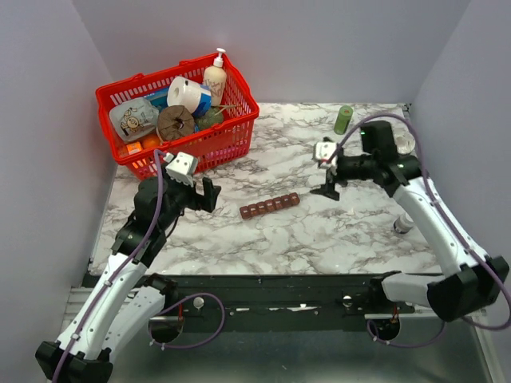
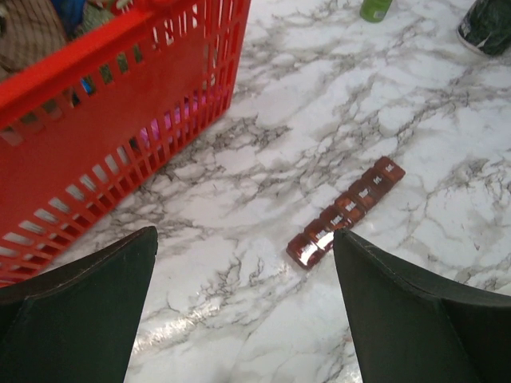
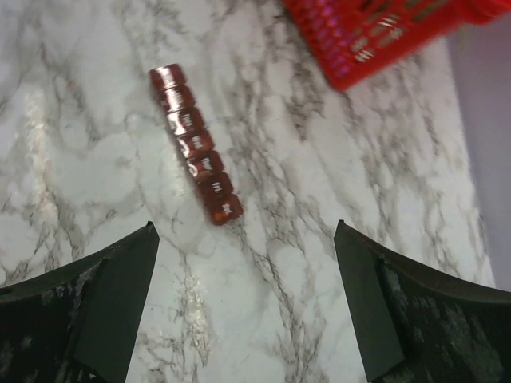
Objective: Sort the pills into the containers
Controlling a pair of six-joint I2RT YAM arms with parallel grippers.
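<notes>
Reaching inward from both sides, jaws wide
The left gripper (image 1: 209,194) points to 3 o'clock and the right gripper (image 1: 328,190) to 8 o'clock, facing each other

Your left wrist view: open jaws framing the pill strip on marble.

You see the left gripper (image 2: 243,238) spread wide, with one dark finger filling the lower left corner and the other the lower right, and nothing between them. Just above the gap, right of centre, the containers (image 2: 346,212) lie flat on the marble table (image 2: 319,104), running diagonally up to the right. The red basket (image 2: 120,120) fills your upper left. A green bottle (image 2: 375,8) is cut off at the top edge, and a dark object (image 2: 489,24) sits in the upper right corner.
</notes>
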